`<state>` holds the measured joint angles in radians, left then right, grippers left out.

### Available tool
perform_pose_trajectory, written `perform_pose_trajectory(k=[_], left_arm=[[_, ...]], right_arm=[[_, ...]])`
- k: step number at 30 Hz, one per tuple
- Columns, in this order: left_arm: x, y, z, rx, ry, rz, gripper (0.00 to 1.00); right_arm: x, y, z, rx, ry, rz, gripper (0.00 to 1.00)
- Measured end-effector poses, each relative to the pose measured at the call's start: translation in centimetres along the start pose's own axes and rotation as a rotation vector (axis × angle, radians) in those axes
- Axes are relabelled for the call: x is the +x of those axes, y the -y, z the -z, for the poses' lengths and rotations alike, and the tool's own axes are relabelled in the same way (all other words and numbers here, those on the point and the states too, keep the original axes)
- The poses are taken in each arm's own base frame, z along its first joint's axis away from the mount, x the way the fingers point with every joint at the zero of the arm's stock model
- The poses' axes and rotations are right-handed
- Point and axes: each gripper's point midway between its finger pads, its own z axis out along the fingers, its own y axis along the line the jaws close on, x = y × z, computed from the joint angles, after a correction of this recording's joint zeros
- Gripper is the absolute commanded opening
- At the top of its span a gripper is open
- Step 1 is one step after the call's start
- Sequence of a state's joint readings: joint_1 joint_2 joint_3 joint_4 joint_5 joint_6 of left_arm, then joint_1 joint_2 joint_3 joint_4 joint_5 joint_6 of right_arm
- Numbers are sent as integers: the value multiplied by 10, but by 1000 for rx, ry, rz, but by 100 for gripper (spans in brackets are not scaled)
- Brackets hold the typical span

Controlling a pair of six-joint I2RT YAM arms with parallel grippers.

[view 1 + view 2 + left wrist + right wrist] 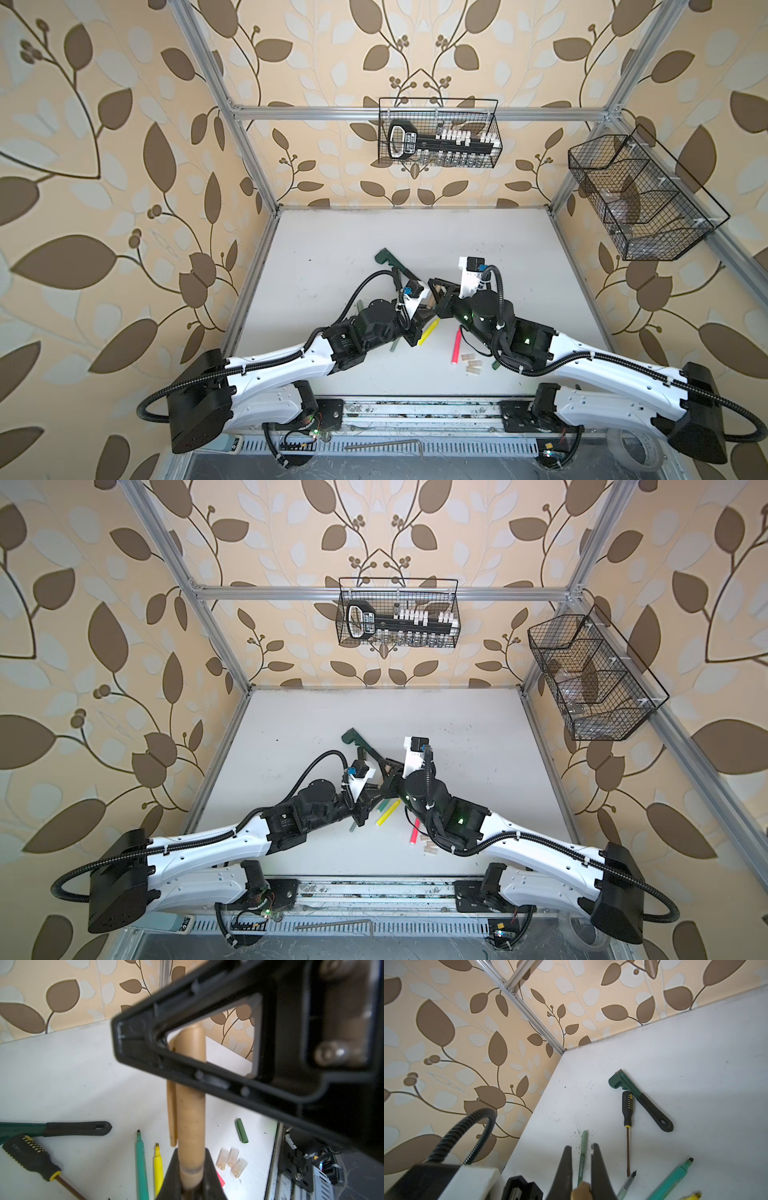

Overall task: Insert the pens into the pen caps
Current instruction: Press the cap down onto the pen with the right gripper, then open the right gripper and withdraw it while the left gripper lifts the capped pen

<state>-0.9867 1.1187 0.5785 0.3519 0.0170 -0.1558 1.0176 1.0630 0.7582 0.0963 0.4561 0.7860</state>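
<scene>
- Left gripper [192, 1150]: clamped on the gold-brown pen [191, 1118]; the pen is held off the table and runs straight to the right gripper [581, 1146].
- Right gripper: closed on the far end, where a rounded gold-brown cap [581, 1191] shows between its fingers; how deep the pen sits cannot be told.
- Step in hand, by my judgement, is seating pen in cap; keep both pieces on one axis, press along it only, no twisting.
- Loose on the white table [332, 257]: teal pen [141, 1165], yellow pen [158, 1167], pink pen [457, 345]; three pale caps [230, 1159] and a dark green cap [241, 1130] nearby.
- Surface scuffed and speckled; wrench [639, 1099] and screwdriver [627, 1109] lie among the loose items, not task pieces; leaf-patterned walls; a wire basket [436, 99] hangs on the back rail.
</scene>
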Motion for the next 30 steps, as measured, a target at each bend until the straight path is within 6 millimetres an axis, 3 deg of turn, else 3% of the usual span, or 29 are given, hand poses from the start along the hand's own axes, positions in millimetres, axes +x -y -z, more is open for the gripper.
perform_pose_trajectory(k=[10,30], left_arm=[[6,-15,3,-89,-60,-98,0],[-31,-5,16,5,-159,-195,0]], right_arm=[[11,-2,0,-9,38,-14,0],[-9,-29,27,-11,260,-64,0]])
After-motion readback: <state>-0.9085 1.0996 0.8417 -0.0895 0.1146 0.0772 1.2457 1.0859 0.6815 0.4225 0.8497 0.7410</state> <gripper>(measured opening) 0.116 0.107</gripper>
